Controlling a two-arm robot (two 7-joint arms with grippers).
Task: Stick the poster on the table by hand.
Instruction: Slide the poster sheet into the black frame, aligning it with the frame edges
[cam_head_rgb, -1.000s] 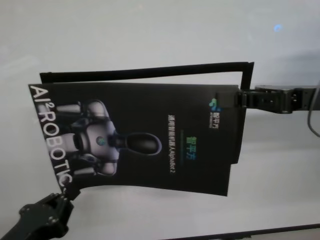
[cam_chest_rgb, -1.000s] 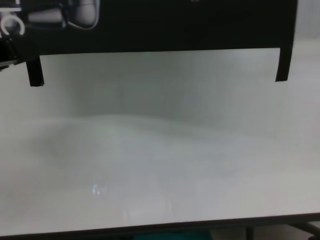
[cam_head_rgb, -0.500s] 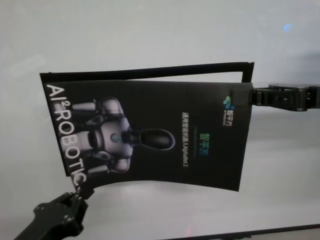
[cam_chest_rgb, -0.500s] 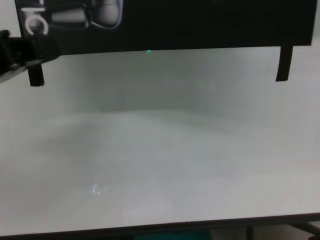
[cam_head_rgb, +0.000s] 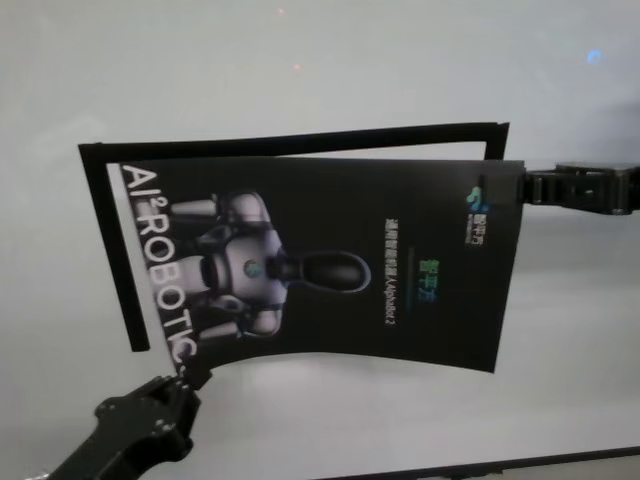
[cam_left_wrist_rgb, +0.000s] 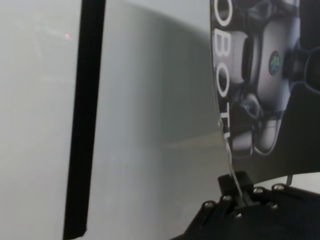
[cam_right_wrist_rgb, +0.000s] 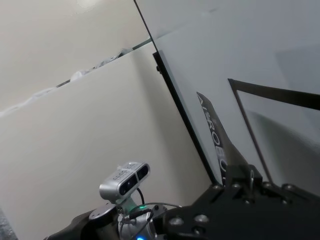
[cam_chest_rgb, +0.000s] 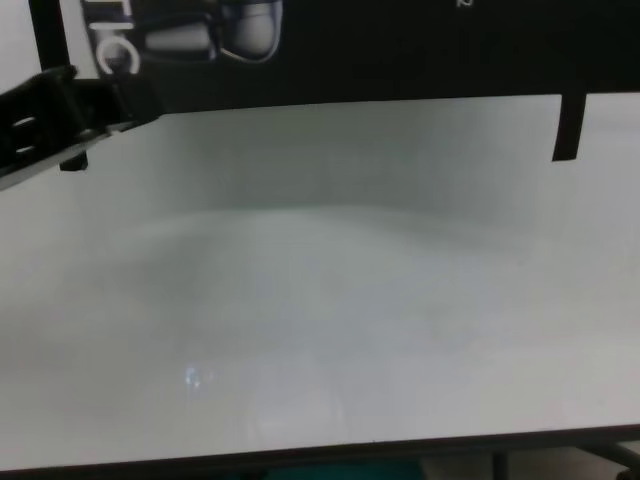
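Shifted rightward since before: poster (cam_head_rgb: 330, 270), held above worktop (cam_head_rgb: 300, 60), long axis left-right, lettering end leftward. Left pincer (cam_head_rgb: 185, 378) clamped on near-left corner; right pincer (cam_head_rgb: 522, 188) clamped on far-right corner.

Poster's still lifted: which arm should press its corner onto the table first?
Probably right: the right gripper holds the poster corner beside the tape frame. The left gripper corner sits within its width.

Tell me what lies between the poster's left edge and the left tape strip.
Only bare table, seen in the left wrist view between poster and tape strip.
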